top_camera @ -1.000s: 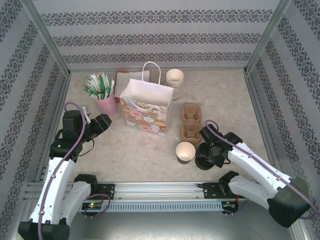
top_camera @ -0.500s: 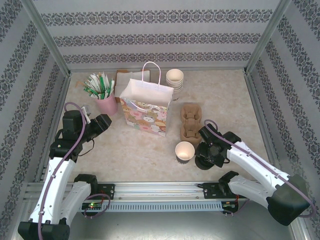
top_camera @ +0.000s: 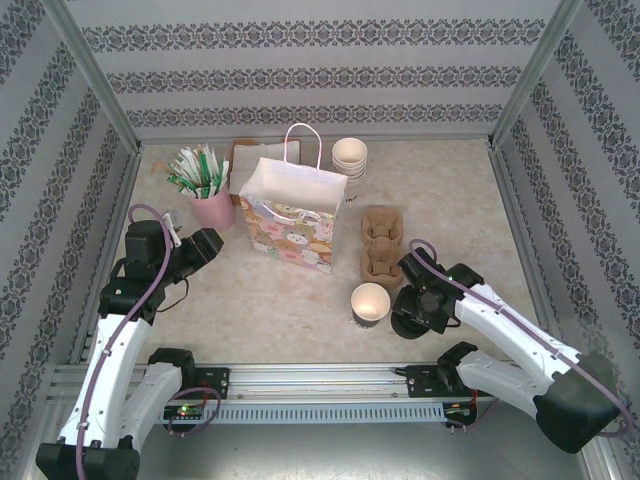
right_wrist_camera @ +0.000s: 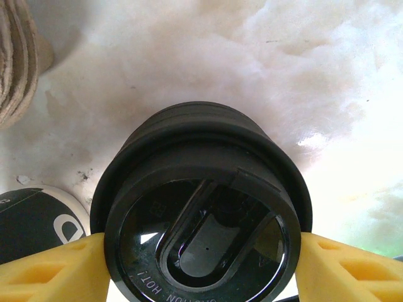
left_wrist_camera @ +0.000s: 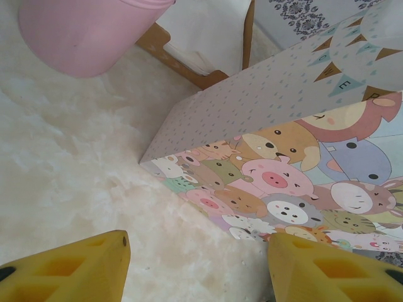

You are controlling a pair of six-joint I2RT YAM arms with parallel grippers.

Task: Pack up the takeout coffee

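From above, the paper cup [top_camera: 370, 303] stands upright and open-topped on the bench [top_camera: 280, 290], near the front edge. It has no lid on it. The right gripper [top_camera: 410, 310] hangs just right of the cup, over a stack of black lids [top_camera: 405, 326]. A cardboard cup carrier [top_camera: 380, 245] lies just behind them, and a printed gift bag [top_camera: 290, 225] stands open left of the carrier. A pink cup of stirrers [top_camera: 212, 208] is beside the bag, and a stack of lidless cups [top_camera: 350, 158] sits at the back. The left gripper [top_camera: 208, 243] points toward the bag.

At the left wrist, the left gripper [left_wrist_camera: 195, 264] has its jaws wide apart with only bare bench [left_wrist_camera: 63, 157] between them. The gift bag [left_wrist_camera: 283, 126] and the pink cup [left_wrist_camera: 88, 31] are ahead.

At the right wrist, the right gripper [right_wrist_camera: 201, 264] brackets the black lids [right_wrist_camera: 201, 189]. Its yellow fingers [right_wrist_camera: 50, 270] sit right at the rim on both sides, and I cannot tell whether they press on it. The paper cup [right_wrist_camera: 31, 220] shows at lower left and the carrier [right_wrist_camera: 16, 56] at upper left.
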